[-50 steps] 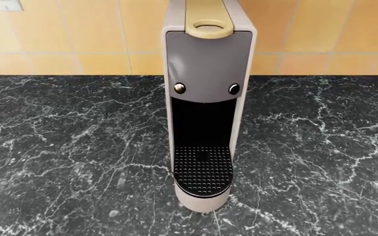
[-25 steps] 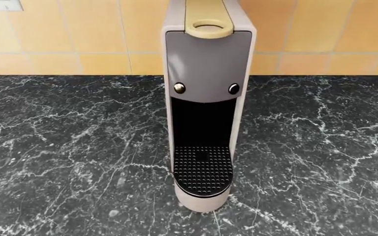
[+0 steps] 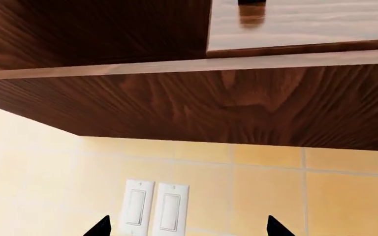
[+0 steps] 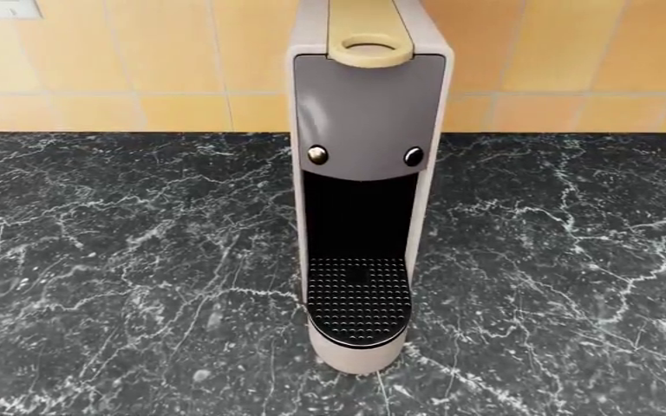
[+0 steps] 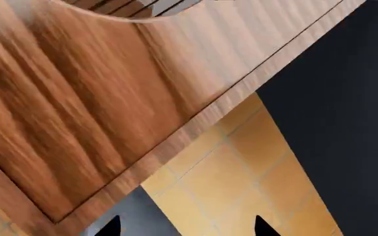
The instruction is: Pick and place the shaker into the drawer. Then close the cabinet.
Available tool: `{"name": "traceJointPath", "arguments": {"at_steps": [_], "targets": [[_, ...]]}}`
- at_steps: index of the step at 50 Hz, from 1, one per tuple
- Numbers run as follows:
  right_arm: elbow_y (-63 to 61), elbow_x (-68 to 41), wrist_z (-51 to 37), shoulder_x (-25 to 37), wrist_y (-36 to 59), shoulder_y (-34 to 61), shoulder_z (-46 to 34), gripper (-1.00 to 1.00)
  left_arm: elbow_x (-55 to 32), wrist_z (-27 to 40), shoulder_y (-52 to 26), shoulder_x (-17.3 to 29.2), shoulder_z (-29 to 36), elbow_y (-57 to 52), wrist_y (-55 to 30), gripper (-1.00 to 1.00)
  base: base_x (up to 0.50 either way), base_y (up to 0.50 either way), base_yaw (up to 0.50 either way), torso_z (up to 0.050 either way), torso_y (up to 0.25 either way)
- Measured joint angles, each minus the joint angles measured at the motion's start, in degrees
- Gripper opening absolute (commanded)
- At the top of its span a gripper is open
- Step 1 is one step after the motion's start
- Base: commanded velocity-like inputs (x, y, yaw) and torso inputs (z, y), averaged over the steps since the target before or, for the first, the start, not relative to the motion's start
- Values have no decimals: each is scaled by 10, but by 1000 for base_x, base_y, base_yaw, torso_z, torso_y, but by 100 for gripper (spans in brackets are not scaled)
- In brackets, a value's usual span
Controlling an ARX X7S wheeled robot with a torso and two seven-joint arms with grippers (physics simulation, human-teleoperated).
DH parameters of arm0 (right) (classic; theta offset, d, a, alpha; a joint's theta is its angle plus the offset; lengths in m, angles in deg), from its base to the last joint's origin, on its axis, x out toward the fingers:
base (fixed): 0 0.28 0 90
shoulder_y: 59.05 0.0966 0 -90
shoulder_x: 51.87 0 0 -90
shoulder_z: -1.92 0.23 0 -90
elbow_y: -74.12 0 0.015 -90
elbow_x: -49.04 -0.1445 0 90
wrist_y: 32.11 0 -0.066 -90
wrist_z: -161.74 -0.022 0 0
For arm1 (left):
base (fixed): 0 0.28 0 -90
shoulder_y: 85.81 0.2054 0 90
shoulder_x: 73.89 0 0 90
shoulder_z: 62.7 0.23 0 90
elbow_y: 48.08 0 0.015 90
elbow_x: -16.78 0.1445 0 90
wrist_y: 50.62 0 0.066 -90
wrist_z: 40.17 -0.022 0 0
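No shaker and no drawer show in any view. In the left wrist view only the two black tips of my left gripper (image 3: 187,228) show, far apart, with nothing between them; it is open and faces a tiled wall under a dark wooden upper cabinet (image 3: 241,103). In the right wrist view the two black tips of my right gripper (image 5: 183,227) stand far apart with nothing between them; it is open and faces the underside of a brown wooden cabinet (image 5: 77,98). Neither gripper shows in the head view.
A grey and beige coffee machine (image 4: 366,130) stands on the black marble counter (image 4: 114,277) against the orange tiled wall (image 4: 136,61). Two white wall switches (image 3: 153,206) sit on the tiles below the upper cabinet. A dark surface (image 5: 346,123) borders the tiles.
The head view has shifted very slightly; the coffee machine sits a few pixels lower and to the right. Nothing else changed.
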Motion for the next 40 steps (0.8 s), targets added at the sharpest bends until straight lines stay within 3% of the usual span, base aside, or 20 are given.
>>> {"name": "traceJointPath", "arguments": {"at_steps": [6, 14, 23, 35, 40], "targets": [[-155, 163, 95, 9, 100, -103, 46, 100, -6, 4, -1, -2, 6, -13, -8, 100, 0, 0, 0, 0, 0], [-267, 289, 159, -70, 58, -206, 153, 100, -13, 8, -2, -4, 11, -25, -15, 100, 0, 0, 0, 0, 0], [-332, 356, 188, -107, 45, -267, 198, 100, -20, 9, -2, -6, 7, -33, -18, 100, 0, 0, 0, 0, 0], [-379, 404, 201, -123, 56, -322, 207, 100, -24, -2, 3, -10, -48, -39, 7, 100, 0, 42, 0, 0, -10], [-368, 419, 188, -122, 63, -385, 203, 100, -28, -6, -11, -75, -58, -37, 18, 100, -7, 500, 0, 0, -21]]}}
